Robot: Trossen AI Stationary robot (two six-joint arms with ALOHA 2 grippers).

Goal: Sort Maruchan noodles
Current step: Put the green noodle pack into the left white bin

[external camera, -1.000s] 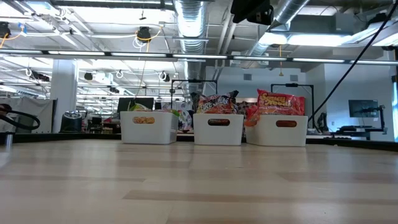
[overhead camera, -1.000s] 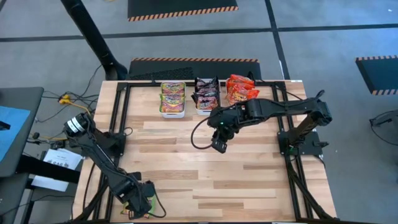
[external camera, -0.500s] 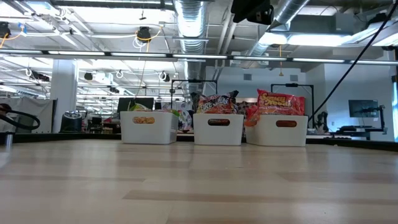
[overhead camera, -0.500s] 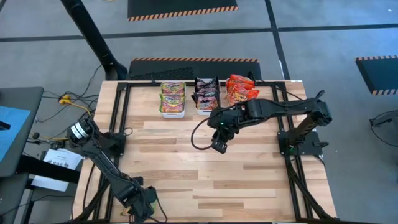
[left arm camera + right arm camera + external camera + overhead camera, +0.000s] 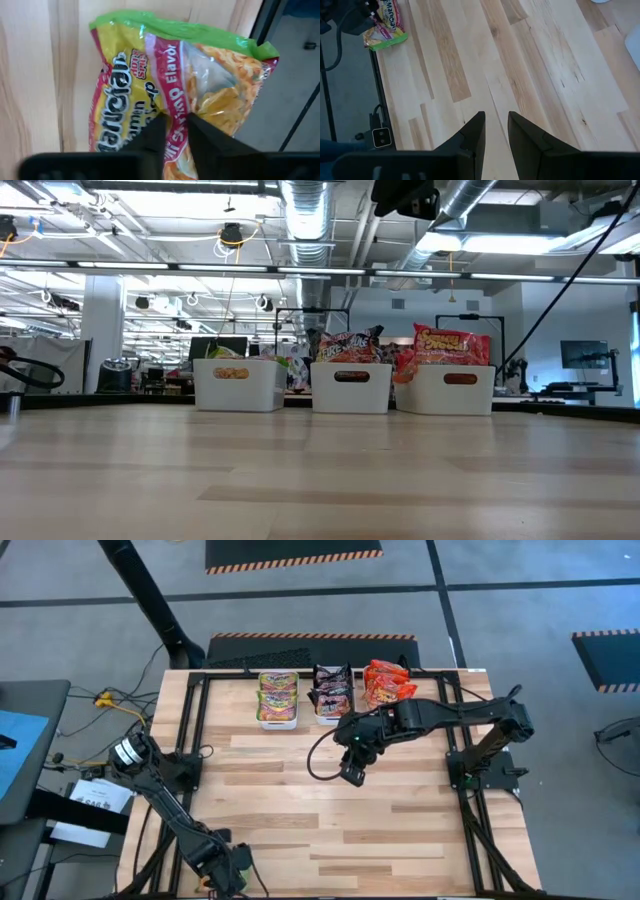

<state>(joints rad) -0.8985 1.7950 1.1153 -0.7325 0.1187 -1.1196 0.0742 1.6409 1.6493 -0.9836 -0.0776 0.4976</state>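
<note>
The left gripper [image 5: 172, 132] pinches a green-yellow noodle packet [image 5: 175, 85] at the table's near corner, probably to carry it to the bins [image 5: 277, 718]. The right gripper [image 5: 495, 132] hovers empty, fingers slightly parted.

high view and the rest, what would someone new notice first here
Three white bins stand in a row at the table's far edge, holding packets sorted by colour: green-yellow, dark and red-orange. The right gripper hangs empty over the bare table middle. At the near left corner, the left gripper is closed on one last green-yellow packet lying at the table's edge.
</note>
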